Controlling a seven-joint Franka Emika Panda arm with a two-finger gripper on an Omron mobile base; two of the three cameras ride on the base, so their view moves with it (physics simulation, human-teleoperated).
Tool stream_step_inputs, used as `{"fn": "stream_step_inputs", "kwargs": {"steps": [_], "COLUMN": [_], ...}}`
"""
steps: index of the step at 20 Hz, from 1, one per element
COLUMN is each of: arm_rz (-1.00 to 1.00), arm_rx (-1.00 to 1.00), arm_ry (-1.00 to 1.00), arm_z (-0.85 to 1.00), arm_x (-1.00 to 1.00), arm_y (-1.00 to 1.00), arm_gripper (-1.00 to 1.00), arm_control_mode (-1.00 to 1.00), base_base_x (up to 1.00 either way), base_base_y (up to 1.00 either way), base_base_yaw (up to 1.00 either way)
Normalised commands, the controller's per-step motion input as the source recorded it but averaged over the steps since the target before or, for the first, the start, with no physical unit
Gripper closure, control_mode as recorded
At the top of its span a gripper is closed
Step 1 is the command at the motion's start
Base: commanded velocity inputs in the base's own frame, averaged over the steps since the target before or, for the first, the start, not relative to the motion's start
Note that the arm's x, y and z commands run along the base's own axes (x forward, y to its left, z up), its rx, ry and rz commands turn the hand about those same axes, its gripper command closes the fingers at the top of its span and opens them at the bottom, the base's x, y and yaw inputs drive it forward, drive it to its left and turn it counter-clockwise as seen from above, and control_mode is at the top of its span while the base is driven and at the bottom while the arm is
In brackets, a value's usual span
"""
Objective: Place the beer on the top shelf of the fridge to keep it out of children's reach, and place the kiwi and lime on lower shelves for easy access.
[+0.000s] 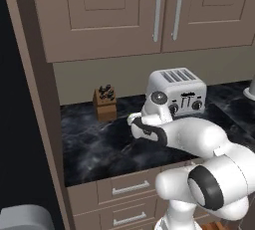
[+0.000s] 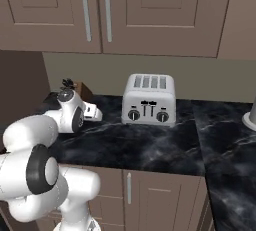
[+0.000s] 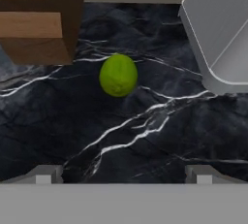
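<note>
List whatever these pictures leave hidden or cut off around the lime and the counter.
- The lime: in the left base view, the arm covers the counter between the knife block and the toaster where it lies.
- Knife block: in the hand view, cut by the top and left edges.
- Toaster: in the hand view, cut by the right edge; only a corner shows.
- Pale object: cut by the right edge of the right base view; unidentifiable.

knife block (image 3: 36, 19): cut off at hand view's 10–12 o'clock edges; toaster (image 3: 223, 29): clipped at 1–3 o'clock. pale object (image 1: 250, 88): cropped at left base view's 3 o'clock edge, identity unclear. toaster dial markings (image 2: 147, 110): too small to read.
</note>
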Motion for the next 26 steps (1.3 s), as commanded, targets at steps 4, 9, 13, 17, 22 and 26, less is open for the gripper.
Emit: {"fn": "stream_step_inputs", "kwargs": {"steps": [4,9,13,17,22,26], "arm_rz": [0.00,0.00,0.00,0.00,0.00,0.00], "arm_rx": [0.00,0.00,0.00,0.00,0.00,0.00], "arm_ry": [0.00,0.00,0.00,0.00,0.00,0.00], "arm_z": [-0.13,-0.12,-0.13,-0.16,-0.17,-0.18], "arm_x": [0.31,0.31,0.30,0.31,0.30,0.28], "arm_y": [0.06,0.06,0.01,0.02,0.05,0.08], "arm_gripper": [-1.00,-1.00,-1.00,-1.00,-1.00,-1.00], "arm_control_mode": [-1.00,-1.00,-1.00,-1.00,-1.00,-1.00], "base_base_x": [0.00,0.00,0.00,0.00,0.00,0.00], "base_base_y": [0.00,0.00,0.00,0.00,0.00,0.00], "base_base_yaw": [0.00,0.00,0.00,0.00,0.00,0.00]}}
